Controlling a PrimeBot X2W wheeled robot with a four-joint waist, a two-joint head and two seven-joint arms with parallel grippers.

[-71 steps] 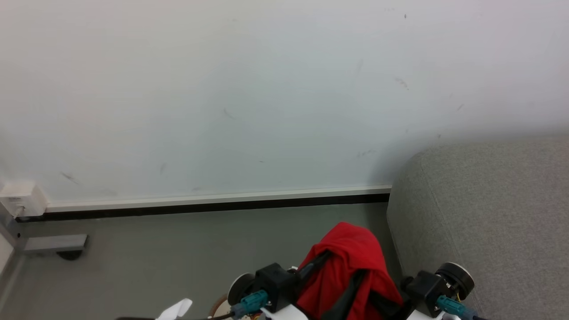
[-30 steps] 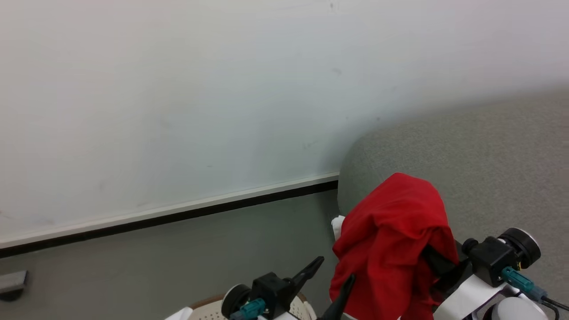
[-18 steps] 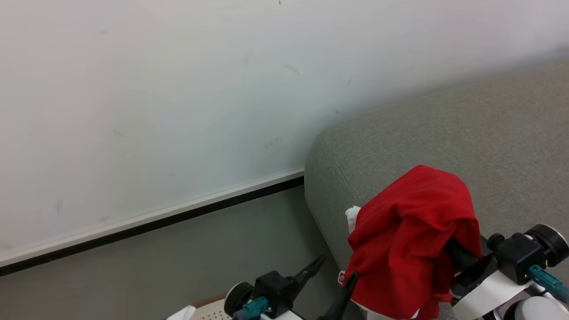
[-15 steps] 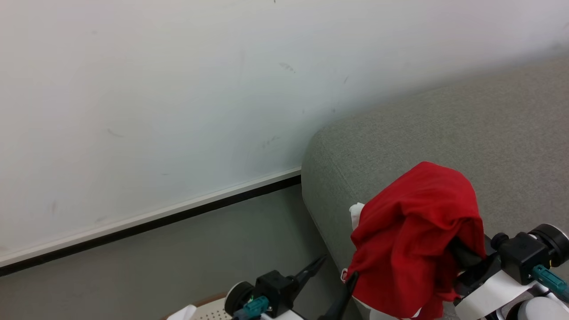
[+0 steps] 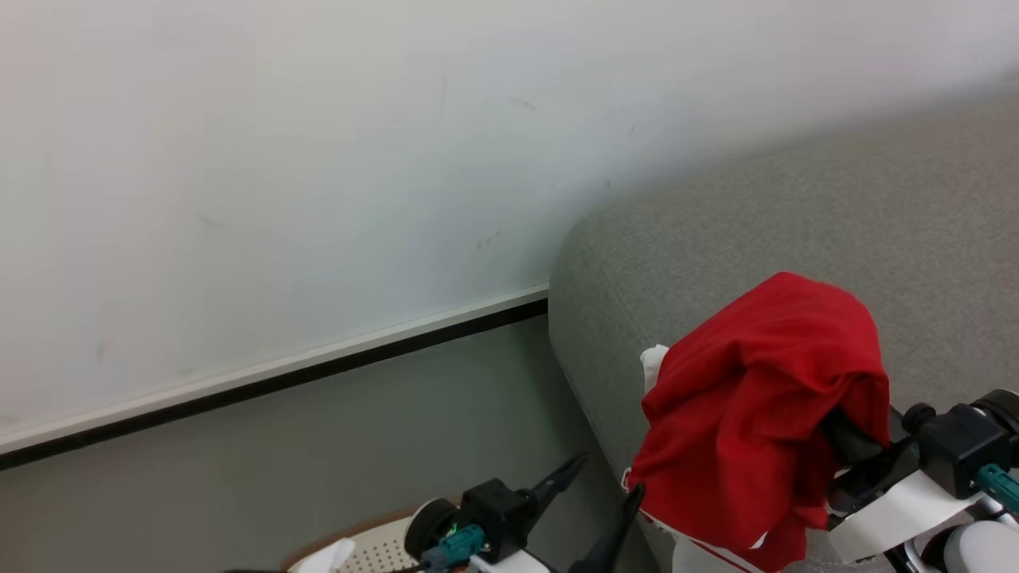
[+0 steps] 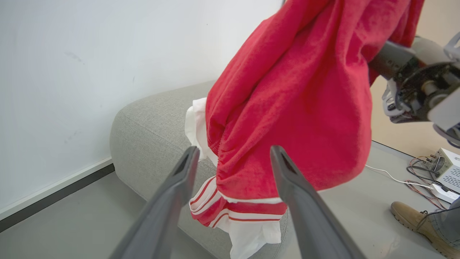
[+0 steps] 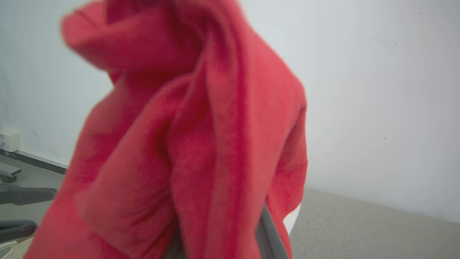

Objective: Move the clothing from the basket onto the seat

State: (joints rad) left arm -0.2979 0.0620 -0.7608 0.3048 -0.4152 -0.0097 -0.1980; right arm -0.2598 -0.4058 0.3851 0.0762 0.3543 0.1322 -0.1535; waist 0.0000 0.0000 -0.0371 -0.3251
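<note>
— Whereabouts of the clothing (image 5: pixel 764 414)?

— Out of the basket (image 5: pixel 382 547) and up in the air, draped over the right gripper (image 5: pixel 852 450) above the left end of the sofa (image 5: pixel 796 215). Hangs with its long axis straight down, white-banded hem lowest, just off the sofa's near left corner. Touching the upholstery or not, hard to say.

— Grip on it?

— Yes: right fingers buried under red fabric, clenched on it. Left gripper (image 5: pixel 611 476) released, fingers spread, holding nothing. Sits low over the floor (image 5: pixel 318 446) between basket and sofa, pointing at the hanging hem.

— Way to go from here?

— Right and far, judging by the layout, toward the open grey cushion beyond the fingers. Right arm much the nearer, above the upholstery; left arm off to the sofa's left side.

— Risk?

— Probably letting go too close to the rounded edge, with most of the weight on the floor side. Likely to slide off. Better carried further over the cushion, then lowered.
</note>
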